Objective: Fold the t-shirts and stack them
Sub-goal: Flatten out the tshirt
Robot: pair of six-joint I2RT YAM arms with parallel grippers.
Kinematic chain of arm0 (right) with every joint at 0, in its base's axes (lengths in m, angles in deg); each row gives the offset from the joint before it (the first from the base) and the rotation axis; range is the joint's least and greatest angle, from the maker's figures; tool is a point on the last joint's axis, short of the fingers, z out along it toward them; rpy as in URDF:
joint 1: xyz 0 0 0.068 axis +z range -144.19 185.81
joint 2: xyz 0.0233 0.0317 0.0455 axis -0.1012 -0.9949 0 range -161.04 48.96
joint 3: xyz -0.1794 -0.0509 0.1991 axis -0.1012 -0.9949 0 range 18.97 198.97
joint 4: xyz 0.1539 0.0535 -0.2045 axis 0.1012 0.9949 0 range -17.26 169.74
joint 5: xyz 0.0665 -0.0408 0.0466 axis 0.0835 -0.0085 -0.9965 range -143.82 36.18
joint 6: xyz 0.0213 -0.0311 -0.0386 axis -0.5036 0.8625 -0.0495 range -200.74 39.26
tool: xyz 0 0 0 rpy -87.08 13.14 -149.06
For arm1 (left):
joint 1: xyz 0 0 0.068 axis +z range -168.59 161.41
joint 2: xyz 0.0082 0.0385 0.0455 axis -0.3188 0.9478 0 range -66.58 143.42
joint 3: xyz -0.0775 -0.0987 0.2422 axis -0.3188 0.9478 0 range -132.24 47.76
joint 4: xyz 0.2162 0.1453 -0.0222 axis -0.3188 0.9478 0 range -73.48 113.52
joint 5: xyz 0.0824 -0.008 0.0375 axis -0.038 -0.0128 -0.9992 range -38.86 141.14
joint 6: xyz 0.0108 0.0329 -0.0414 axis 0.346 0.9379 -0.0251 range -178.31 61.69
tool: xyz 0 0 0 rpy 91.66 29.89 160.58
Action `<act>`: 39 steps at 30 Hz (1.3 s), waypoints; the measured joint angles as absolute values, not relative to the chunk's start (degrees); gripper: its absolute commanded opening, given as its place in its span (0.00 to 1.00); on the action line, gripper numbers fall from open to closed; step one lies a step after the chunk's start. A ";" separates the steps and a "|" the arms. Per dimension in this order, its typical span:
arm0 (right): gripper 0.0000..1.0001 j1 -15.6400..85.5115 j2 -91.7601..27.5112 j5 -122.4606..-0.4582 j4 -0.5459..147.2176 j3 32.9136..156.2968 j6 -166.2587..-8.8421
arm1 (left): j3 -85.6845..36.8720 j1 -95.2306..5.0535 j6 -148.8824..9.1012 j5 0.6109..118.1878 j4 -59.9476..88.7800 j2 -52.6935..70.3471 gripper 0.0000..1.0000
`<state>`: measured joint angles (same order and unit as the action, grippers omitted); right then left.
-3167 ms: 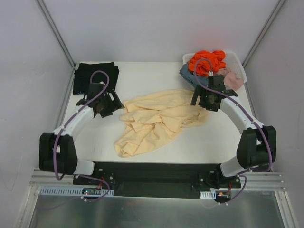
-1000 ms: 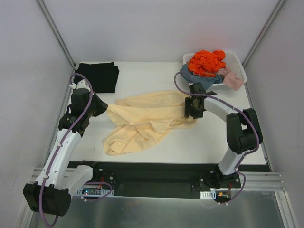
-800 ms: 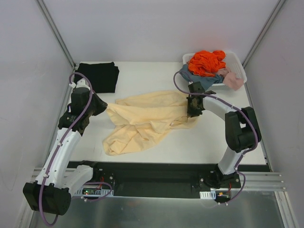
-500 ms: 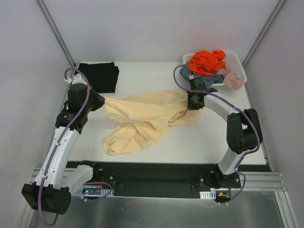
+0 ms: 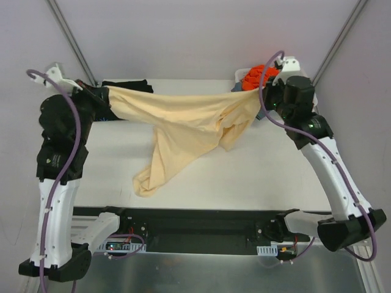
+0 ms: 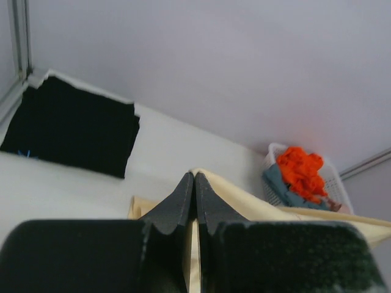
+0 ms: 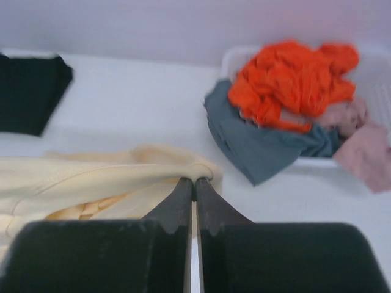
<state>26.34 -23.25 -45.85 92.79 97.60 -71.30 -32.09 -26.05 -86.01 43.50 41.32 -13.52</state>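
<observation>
While both claws are raised off the table point(image 5: 275, 171), the cream shirt point(image 5: 183, 116) spans the gap between them as a stretched top edge. The rest sags below in a loose, twisted tail whose end lies on the table, well below the claws and nearer the left one.

The left claw point(image 5: 102, 96) is pinched fully together on one end of that edge. Its wrist view shows the fingers point(image 6: 183, 195) meeting with a thin fold of cream cloth at their tips. The right claw point(image 5: 260, 99) is likewise clamped tight on the other end, with a bunched lip of cloth caught just ahead of its fingertips point(image 7: 181, 195).

The black shirt point(image 6: 70, 125) lies flat and folded beyond the left claw, to its left, apart from the cream one. A basket point(image 6: 335, 183) of orange, grey-blue and pink clothes sits just past the right claw.

The cloth looks light and limp. It holds no shape of its own, drapes wherever it is not held, and would likely drag and wrinkle along the table. Such a narrow pinch may slip if the claws pull apart hard.

I cannot tell which parts are held, shoulders or hem. The cloth is gathered in folds below the right claw, so the shirt is not hanging open. Two corners of one edge, taken on a seam or doubled hem, should give the surest bite and let the shirt's own weight spread it.
</observation>
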 measured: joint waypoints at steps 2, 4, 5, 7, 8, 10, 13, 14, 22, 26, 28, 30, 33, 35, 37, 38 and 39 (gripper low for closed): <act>0.01 26.34 -20.38 -47.49 92.58 101.34 -70.08 | -37.69 -26.05 -84.70 43.37 41.34 -14.51 0.00; 0.01 26.37 -18.24 -49.22 92.44 105.03 -69.10 | -42.82 -26.05 -83.59 43.50 41.05 -15.58 0.00; 0.01 26.37 -17.19 -50.66 92.82 107.20 -68.53 | -45.71 -26.05 -82.89 43.72 40.86 -16.21 0.00; 0.01 26.39 -15.51 -53.48 93.45 111.76 -67.72 | -50.60 -26.05 -81.62 44.57 40.44 -17.65 0.00; 0.01 26.41 -14.66 -54.88 93.89 113.88 -67.55 | -52.83 -26.05 -81.16 45.05 40.38 -18.42 0.00; 0.01 26.43 -13.02 -57.35 94.30 117.36 -67.33 | -56.42 -26.05 -80.24 45.75 40.22 -20.01 0.00; 0.01 26.43 -10.27 -60.78 94.48 121.64 -67.06 | -61.36 -26.05 -78.95 46.17 39.87 -21.70 0.00; 0.01 26.43 -9.17 -62.16 94.48 123.13 -66.69 | -63.13 -26.05 -78.47 46.17 39.70 -22.02 0.00; 0.01 26.43 -9.37 -66.92 96.42 137.49 -63.98 | -68.48 -26.05 -77.49 45.82 38.65 -21.32 0.00; 0.01 26.43 -13.50 -65.96 96.44 141.18 -62.02 | -69.07 -26.05 -77.49 43.65 37.71 -17.00 0.00; 0.01 26.43 -17.28 -64.98 96.25 141.82 -61.18 | -69.18 -26.05 -77.45 41.99 37.25 -12.98 0.00; 0.01 26.39 -22.66 -63.88 95.64 142.63 -60.51 | -70.19 -26.05 -76.92 39.52 37.01 -6.92 0.00; 0.01 25.82 -31.73 -63.07 93.49 144.42 -60.66 | -74.91 -25.90 -75.48 35.54 36.97 5.19 0.00; 0.01 25.21 -39.68 -63.01 91.77 147.24 -61.53 | -79.67 -25.20 -74.45 34.14 36.97 13.78 0.00; 0.01 24.73 -47.47 -63.05 90.91 151.48 -62.71 | -83.83 -24.35 -73.67 33.60 38.08 20.88 0.00; 0.01 24.64 -49.94 -63.07 90.54 152.79 -63.20 | -85.42 -23.85 -73.36 33.36 38.65 23.81 0.00; 0.01 24.53 -52.25 -63.12 89.25 153.49 -63.72 | -86.38 -23.45 -73.05 33.18 39.37 25.54 0.00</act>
<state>24.53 -52.25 -63.12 89.25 153.49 -63.72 -86.38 -23.45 -73.05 33.18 39.37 25.54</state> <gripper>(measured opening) 0.022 0.007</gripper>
